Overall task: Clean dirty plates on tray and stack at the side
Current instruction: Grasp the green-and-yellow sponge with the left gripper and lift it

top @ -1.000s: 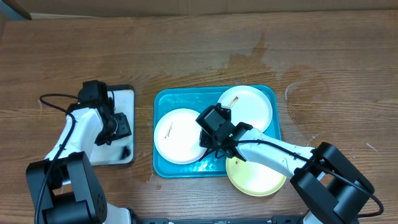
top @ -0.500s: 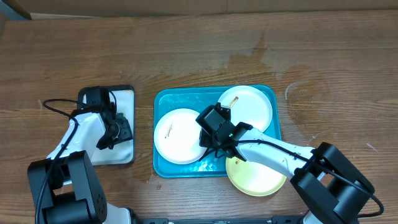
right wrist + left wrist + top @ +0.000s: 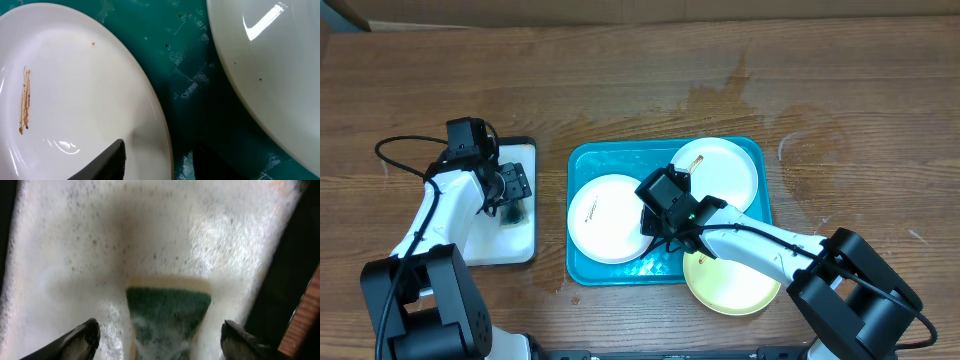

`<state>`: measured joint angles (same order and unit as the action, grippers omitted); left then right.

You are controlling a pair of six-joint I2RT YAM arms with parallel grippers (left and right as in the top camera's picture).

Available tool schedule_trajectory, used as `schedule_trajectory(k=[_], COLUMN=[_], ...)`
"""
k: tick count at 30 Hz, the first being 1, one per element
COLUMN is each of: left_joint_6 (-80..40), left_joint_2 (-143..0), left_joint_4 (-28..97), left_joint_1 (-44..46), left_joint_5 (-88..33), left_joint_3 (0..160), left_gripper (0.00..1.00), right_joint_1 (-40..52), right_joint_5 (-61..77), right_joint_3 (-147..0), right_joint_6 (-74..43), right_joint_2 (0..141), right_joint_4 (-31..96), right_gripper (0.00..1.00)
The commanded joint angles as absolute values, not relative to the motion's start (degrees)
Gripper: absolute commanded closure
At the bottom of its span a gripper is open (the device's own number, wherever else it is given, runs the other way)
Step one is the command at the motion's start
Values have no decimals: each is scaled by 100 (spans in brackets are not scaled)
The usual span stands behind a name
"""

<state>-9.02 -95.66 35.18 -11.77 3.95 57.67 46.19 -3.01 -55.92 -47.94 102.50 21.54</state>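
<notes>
The turquoise tray (image 3: 585,160) holds two white plates. The left white plate (image 3: 600,215) has a brown smear (image 3: 24,100). The other white plate (image 3: 720,175) lies at the tray's far right. The pale yellow-green plate (image 3: 730,285) overlaps the tray's near right corner. My right gripper (image 3: 655,228) is partly open at the right rim of the left white plate (image 3: 75,75), with one finger on top (image 3: 160,165). My left gripper (image 3: 510,192) is open over the small tray. A green and yellow sponge (image 3: 167,312) lies between its fingers (image 3: 159,340).
The small black-rimmed tray (image 3: 495,245) with a wet, foamy white surface (image 3: 100,255) stands left of the turquoise tray. The table is bare brown wood with a damp stain (image 3: 720,95) behind the tray.
My left gripper has shifted toward the far end of the small tray and now sits over the sponge. The right arm and the plates have not moved.
</notes>
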Motion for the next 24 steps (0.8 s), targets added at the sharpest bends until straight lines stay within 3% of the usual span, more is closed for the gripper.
schedule_trajectory(k=[1, 3, 11, 15, 16, 18, 19, 24], left_joint_6=[-945, -943, -941, -941, -941, -941, -941, -939], left_joint_2=[-9618, -9633, -9633, -9633, -9633, -9633, -9633, -9633], left_joint_4=[3308, 3186, 2891, 2620, 2567, 2453, 2386, 2250], left_joint_1=[-1199, -1199, -1199, -1199, -1199, -1199, -1199, -1199], left_joint_5=[484, 469, 340, 342, 342, 340, 338, 357], left_joint_3=[5603, 5540, 5332, 5144, 5133, 5133, 5133, 5133], left_gripper=[21, 21, 37, 33, 35, 65, 71, 75], right_joint_1=[4589, 4589, 4589, 4589, 4589, 4589, 4589, 4589], right_joint_5=[-336, -336, -338, -338, -338, -338, -338, -336], right_joint_3=[-5603, -5603, -5603, -5603, -5603, -5603, -5603, -5603], right_joint_6=[-4770, -4770, -4770, -4770, -4770, -4770, -4770, -4770], right_joint_2=[10289, 10289, 10289, 10289, 10289, 10289, 10289, 10289], right_joint_4=[2147, 2145, 2147, 2150, 2150, 2150, 2147, 2152], right_gripper=[55, 55, 54, 54, 54, 54, 54, 53])
